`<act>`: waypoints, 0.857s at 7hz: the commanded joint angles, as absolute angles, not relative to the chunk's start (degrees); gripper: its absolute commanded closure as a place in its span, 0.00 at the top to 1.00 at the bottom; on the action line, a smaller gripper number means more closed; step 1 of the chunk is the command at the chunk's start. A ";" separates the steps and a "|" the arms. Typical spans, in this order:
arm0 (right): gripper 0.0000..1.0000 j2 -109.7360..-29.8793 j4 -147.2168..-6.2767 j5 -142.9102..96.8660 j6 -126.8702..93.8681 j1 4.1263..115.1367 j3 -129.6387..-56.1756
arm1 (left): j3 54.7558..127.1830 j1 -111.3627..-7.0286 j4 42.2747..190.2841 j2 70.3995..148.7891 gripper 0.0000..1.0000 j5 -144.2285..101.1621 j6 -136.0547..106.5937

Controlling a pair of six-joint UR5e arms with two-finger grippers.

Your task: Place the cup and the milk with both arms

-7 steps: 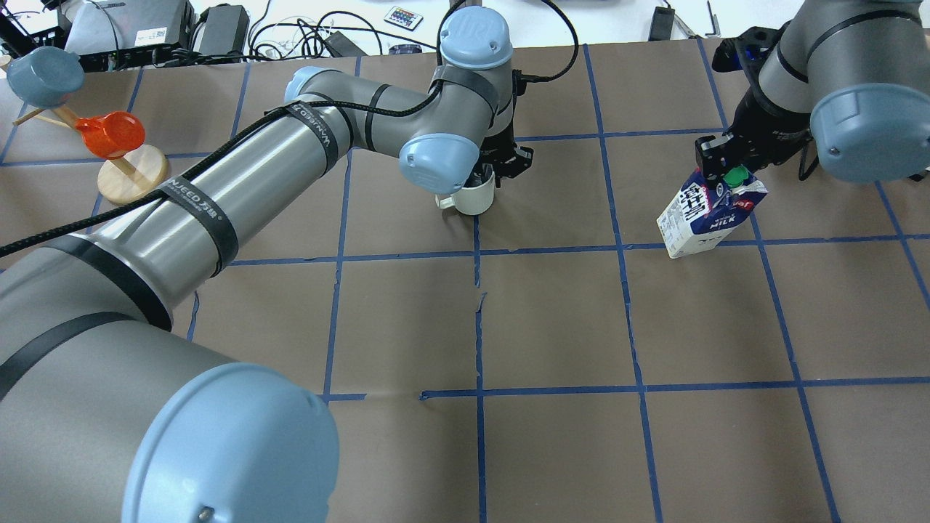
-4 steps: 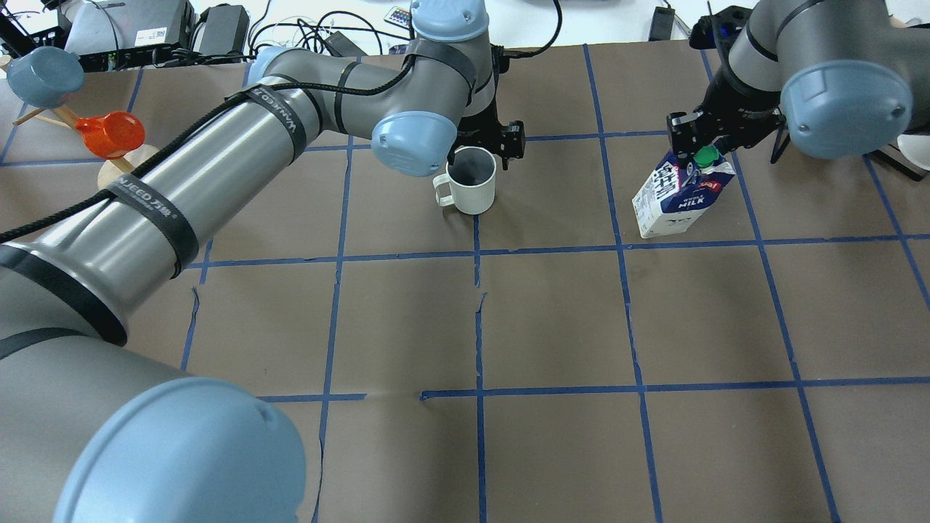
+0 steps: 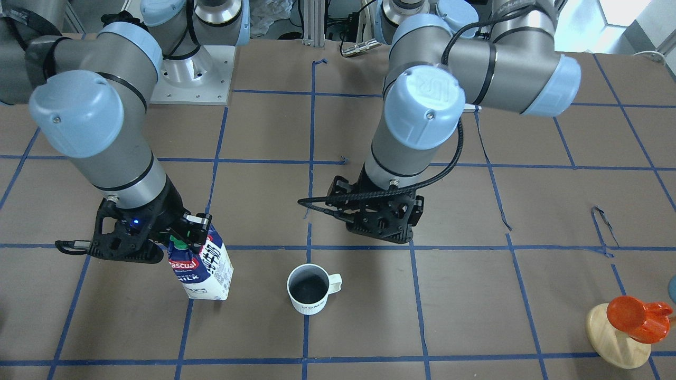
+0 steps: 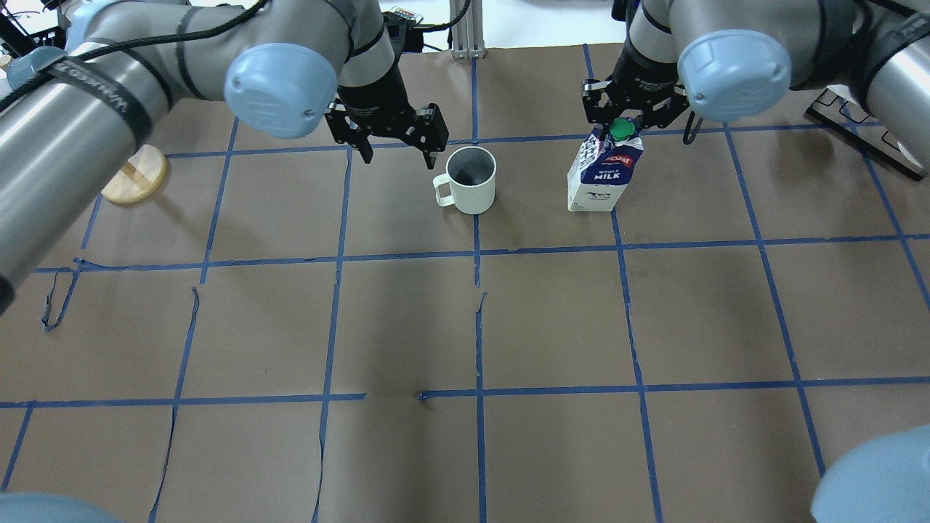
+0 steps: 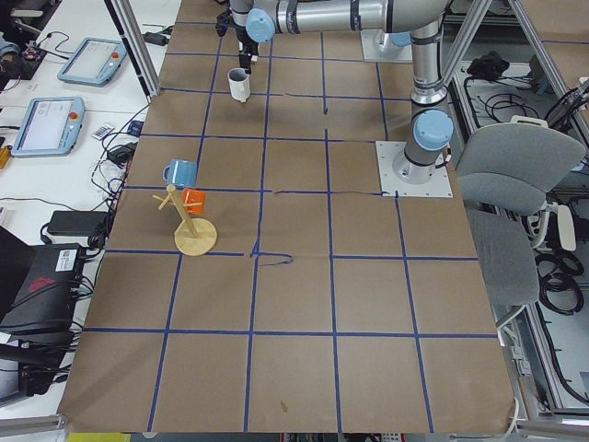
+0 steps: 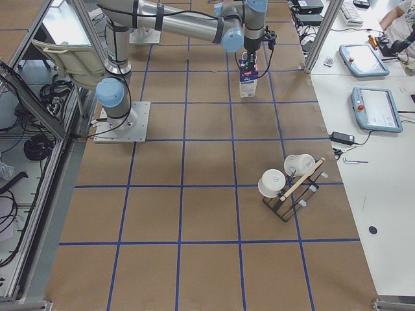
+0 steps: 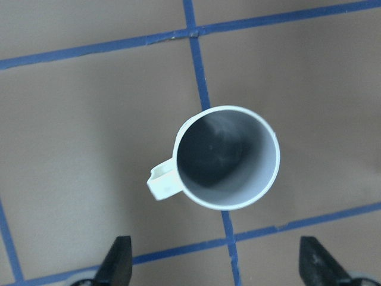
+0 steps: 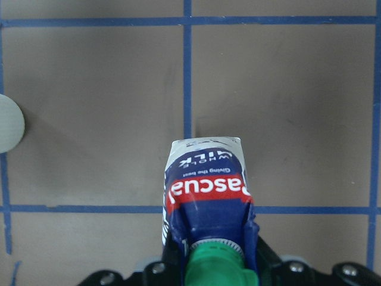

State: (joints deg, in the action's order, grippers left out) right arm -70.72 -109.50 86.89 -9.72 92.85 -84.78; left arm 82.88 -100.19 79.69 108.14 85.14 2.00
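Observation:
The white cup [image 4: 471,180] stands upright on the brown table, handle to the overhead view's left; it also shows in the front view [image 3: 309,289] and the left wrist view [image 7: 226,158]. My left gripper [image 4: 396,151] is open and empty, raised just left of and behind the cup, not touching it. The blue and white milk carton [image 4: 603,174] stands upright to the right of the cup, on or just above the table. My right gripper [image 4: 623,120] is shut on its gable top at the green cap [image 8: 214,262]. The carton also shows in the front view [image 3: 203,269].
A wooden disc stand [image 3: 615,338] with an orange cup [image 3: 634,316] is at the table's left end, with a blue cup [image 5: 179,172] on it too. A rack with white cups [image 6: 288,181] stands at the right end. Blue tape lines grid the table.
My left gripper has let go of the cup, risen and moved left of it. My right gripper has carried the milk left toward the cup and brought it upright.

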 commanded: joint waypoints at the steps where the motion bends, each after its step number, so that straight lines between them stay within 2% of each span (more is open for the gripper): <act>1: 0.46 -67.34 -109.51 84.83 -17.80 95.70 -81.92 | 90.75 -97.31 80.77 99.18 1.00 87.00 4.57; 4: 0.46 -65.22 -110.21 84.73 -18.37 98.43 -81.30 | 96.65 -94.40 80.42 94.75 1.00 87.79 4.31; 6: 0.44 -64.34 -110.57 84.73 -17.06 99.92 -80.42 | 97.29 -94.13 80.77 92.30 1.00 90.85 4.05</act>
State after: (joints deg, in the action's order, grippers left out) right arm -65.00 -110.40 84.71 -17.93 98.93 -80.89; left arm 96.65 -94.30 80.46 93.83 88.71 4.25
